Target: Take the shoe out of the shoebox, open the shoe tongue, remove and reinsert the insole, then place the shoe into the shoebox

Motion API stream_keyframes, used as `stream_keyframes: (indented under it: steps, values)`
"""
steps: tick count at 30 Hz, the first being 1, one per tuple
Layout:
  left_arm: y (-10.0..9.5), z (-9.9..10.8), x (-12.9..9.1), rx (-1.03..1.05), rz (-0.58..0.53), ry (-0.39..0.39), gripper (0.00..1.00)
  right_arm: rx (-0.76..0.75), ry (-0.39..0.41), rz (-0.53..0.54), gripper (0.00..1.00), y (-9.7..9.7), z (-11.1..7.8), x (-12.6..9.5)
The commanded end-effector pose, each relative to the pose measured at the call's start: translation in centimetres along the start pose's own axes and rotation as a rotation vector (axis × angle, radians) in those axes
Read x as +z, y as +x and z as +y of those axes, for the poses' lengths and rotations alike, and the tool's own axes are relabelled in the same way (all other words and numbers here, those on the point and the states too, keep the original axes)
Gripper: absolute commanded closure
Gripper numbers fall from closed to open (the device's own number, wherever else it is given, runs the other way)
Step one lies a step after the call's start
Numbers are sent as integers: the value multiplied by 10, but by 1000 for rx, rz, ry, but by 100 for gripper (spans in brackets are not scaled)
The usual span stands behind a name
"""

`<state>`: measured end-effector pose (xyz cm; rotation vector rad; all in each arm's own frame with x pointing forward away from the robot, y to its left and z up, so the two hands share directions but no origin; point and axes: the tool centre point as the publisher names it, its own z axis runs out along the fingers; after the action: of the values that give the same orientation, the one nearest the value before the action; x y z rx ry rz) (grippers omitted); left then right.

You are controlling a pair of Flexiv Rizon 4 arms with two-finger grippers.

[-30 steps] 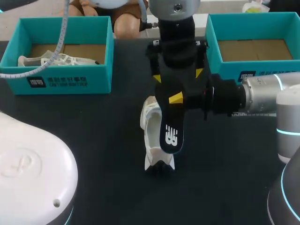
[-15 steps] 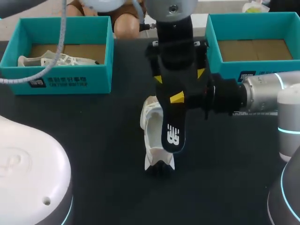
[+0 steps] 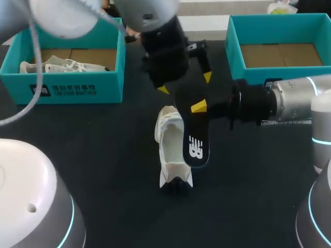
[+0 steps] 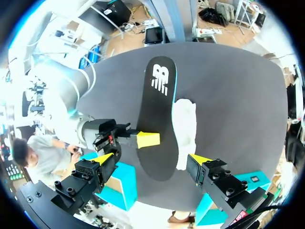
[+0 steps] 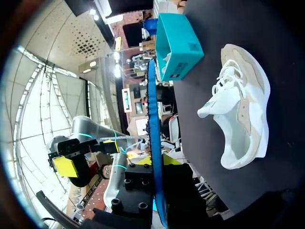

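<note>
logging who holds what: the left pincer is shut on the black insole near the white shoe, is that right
No, the right pincer is shut on the black insole near the white shoe; the left pincer is open and apart from it. The head view shows this.

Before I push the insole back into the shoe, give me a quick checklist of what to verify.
1. Insole clamped in right tool: ok.
2. Left tool open, touching nothing: ok.
3. Shoe upright on table, opening facing up: ok.
4. Tongue pulled wide enough: cannot tell.
5. Insole lined up over the opening: cannot tell.
</note>
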<state>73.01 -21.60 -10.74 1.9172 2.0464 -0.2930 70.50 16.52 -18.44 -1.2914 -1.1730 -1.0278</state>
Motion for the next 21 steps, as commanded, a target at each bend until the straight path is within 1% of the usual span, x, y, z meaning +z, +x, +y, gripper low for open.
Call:
stream_keyframes:
  steps: [1, 2, 4, 5, 6, 8, 10, 11, 13, 21]
  values:
    - [41, -6, -1, -30, -595, -44, 0, 3, 6, -3, 100, -1, -1, -1]
    - [43, -6, -1, -19, -639, -53, 0, 4, 7, -3, 100, -2, -1, -1]
    - [47, -4, 1, -47, -673, -45, 0, 6, 9, -2, 100, -2, -1, -1]
    - [51, -3, 0, -42, -725, -31, 0, 7, 10, -2, 100, -2, -2, -2]
    - [51, -3, 1, -43, -729, -27, 0, 7, 10, -1, 100, -3, -2, -2]
    - [56, -1, 0, -22, -784, -31, 0, 6, 8, -1, 100, -3, -3, -3]
    - [57, 0, 0, -25, -804, -20, 0, 6, 6, -1, 100, -3, -3, -3]
    - [60, -1, -2, 28, -856, -5, 0, 6, 5, -1, 100, -3, -4, -3]
    - [61, -4, -7, 123, -891, 2, 0, 8, 3, 1, 100, -4, -6, -3]
    - [61, -4, -7, 123, -891, 2, 0, 8, -1, 9, 100, -6, -7, -1]
